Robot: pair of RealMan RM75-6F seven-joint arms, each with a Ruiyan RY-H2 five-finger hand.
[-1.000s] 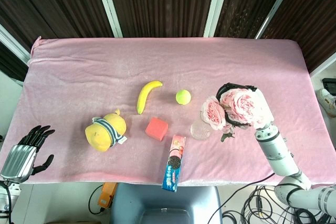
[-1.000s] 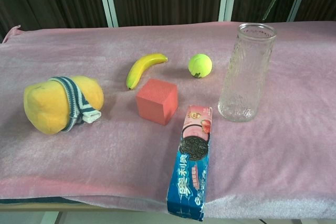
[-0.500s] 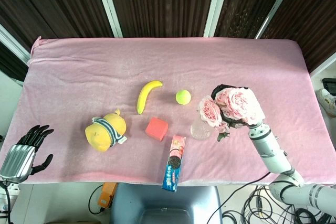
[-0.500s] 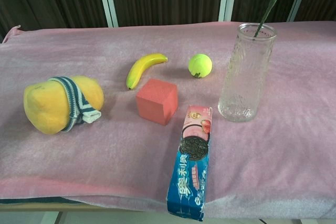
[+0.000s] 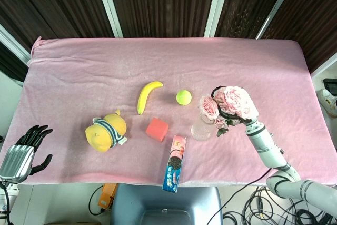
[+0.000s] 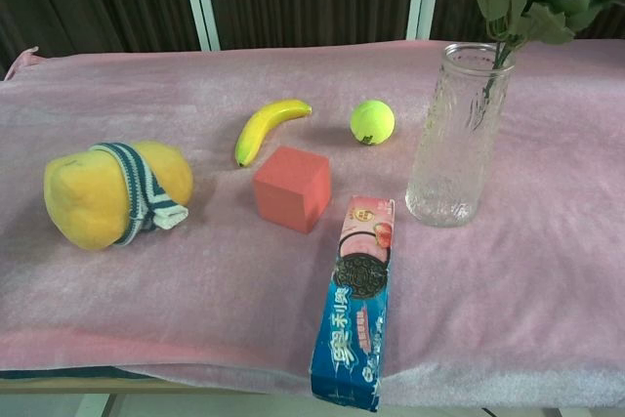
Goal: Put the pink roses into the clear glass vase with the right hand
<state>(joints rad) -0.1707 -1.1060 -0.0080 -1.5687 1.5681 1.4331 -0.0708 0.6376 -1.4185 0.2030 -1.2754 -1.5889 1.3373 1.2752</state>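
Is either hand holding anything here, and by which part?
The right hand holds the pink roses, gripping just below the blooms; the exact hold is hidden. The left hand holds nothing.

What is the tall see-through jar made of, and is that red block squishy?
The vase looks like clear glass with a bumpy pressed pattern; the cloth shows through it. The red block looks like matte foam, maybe a sponge: no shine, slightly soft edges. Whether it is squishy cannot be told from looks alone.

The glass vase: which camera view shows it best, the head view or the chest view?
The chest view. There the glass vase stands side-on and whole, from rim to base, with green stems entering its mouth. In the head view the pink roses cover its top, so only the lower part shows.
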